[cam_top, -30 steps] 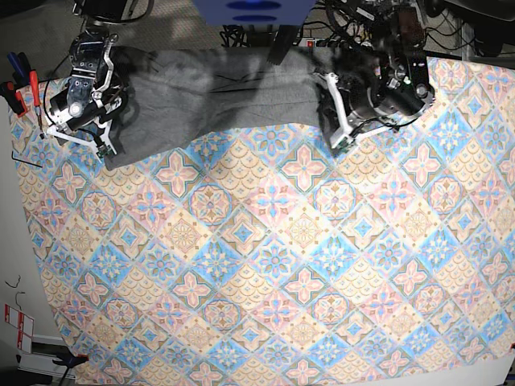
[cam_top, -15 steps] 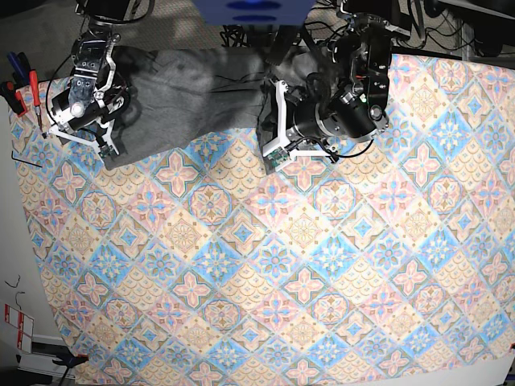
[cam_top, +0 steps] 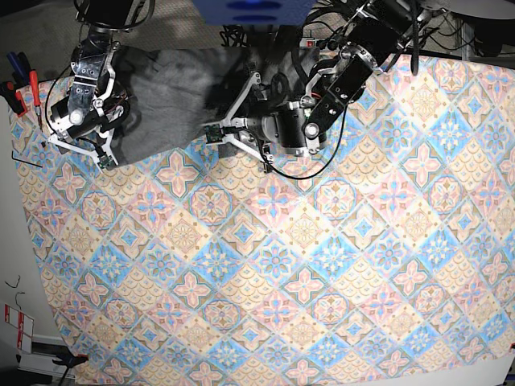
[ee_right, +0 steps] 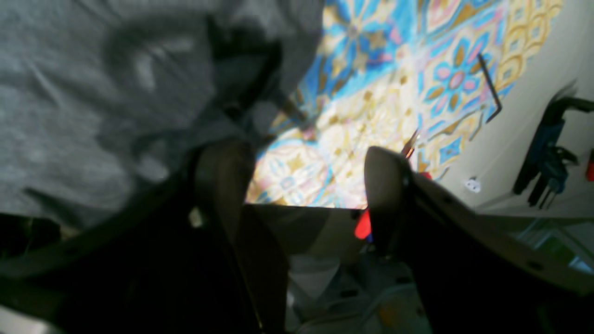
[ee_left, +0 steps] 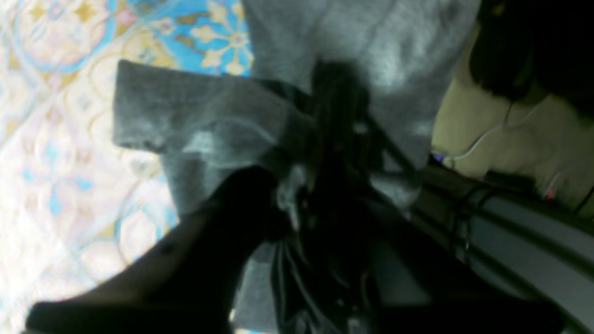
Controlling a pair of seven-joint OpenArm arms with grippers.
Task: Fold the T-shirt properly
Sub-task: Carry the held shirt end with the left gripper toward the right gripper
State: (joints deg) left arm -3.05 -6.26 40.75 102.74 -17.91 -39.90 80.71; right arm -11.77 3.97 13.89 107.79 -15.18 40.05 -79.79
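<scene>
– Where's your T-shirt [cam_top: 173, 92]?
– Upper left, on the tablecloth [cam_top: 322, 281].
– Grippers?
– Your left gripper [ee_left: 297, 185] pinches a shirt fold; your right gripper [ee_right: 306, 176] is spread at the shirt's edge.

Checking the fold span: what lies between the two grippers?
In the base view, only the T-shirt lies between the right gripper and left gripper.

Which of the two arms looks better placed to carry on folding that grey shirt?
The left gripper, probably: it is pinched on a fold of the T-shirt. The right gripper stands open at the shirt's edge, holding nothing.
</scene>
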